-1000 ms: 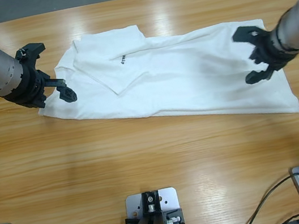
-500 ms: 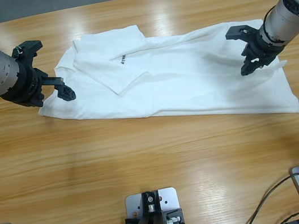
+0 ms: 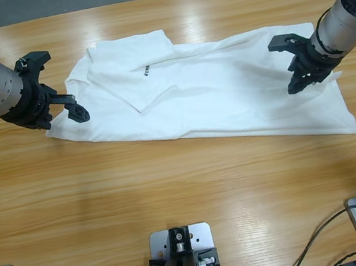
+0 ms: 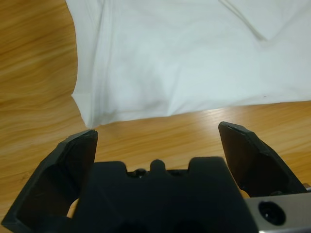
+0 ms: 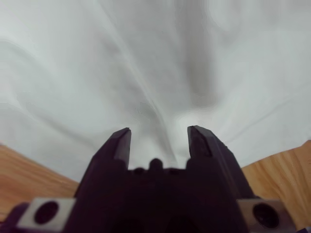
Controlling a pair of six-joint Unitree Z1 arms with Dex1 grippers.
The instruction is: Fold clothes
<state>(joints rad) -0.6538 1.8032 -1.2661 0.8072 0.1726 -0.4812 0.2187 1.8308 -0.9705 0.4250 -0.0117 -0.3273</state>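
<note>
Here the long wooden table [image 3: 188,193] carries the white T-shirt [image 3: 226,94], spread flat and wrinkled across its far half, part of it folded over near the dark printed text [image 3: 145,71]. The left end effector [image 3: 55,85] sits at the shirt's one end, its jaws wide apart and empty, with the cloth's corner [image 4: 90,119] lying just ahead of one jaw tip on the table. The right end effector [image 3: 293,62] is over the shirt's other end, jaws apart though narrower, tips down at the fabric [image 5: 160,87] with a raised crease between them.
</note>
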